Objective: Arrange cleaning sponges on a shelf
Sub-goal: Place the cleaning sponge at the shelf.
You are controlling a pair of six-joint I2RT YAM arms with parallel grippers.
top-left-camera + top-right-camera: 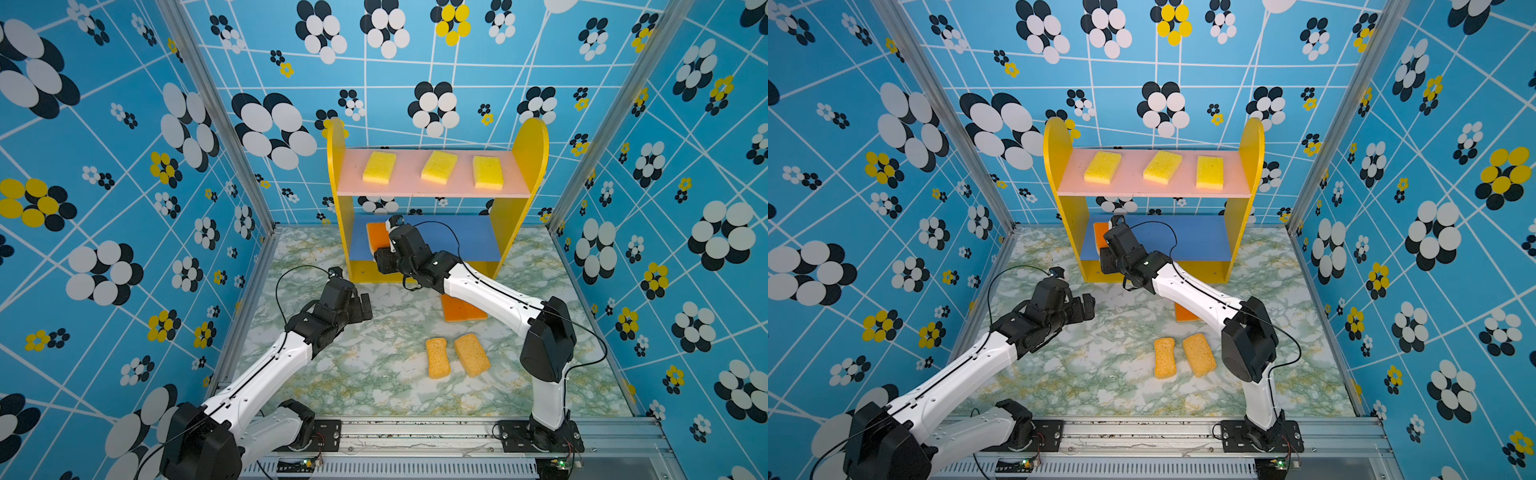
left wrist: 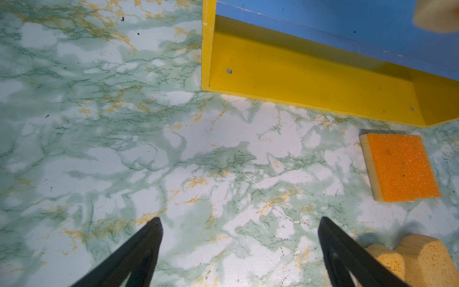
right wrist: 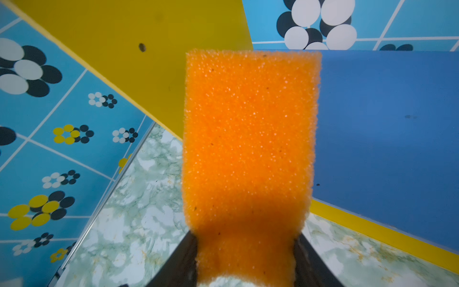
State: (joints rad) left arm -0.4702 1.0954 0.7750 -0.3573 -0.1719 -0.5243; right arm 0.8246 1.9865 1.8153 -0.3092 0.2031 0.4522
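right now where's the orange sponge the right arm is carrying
In both top views the orange sponge sits clamped in the right gripper at the blue lower board's left end, beside the yellow side panel.

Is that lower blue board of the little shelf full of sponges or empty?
Nearly empty. The blue board is bare apart from one orange sponge at its end, gripped by the right gripper.

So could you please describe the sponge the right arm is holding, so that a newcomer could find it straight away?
Start at the yellow-sided shelf against the back wall and drop to its blue lower board. At that board's left end the right pincer is shut on a flat orange sponge. The three sponges above are yellow, and no other sponge is held.
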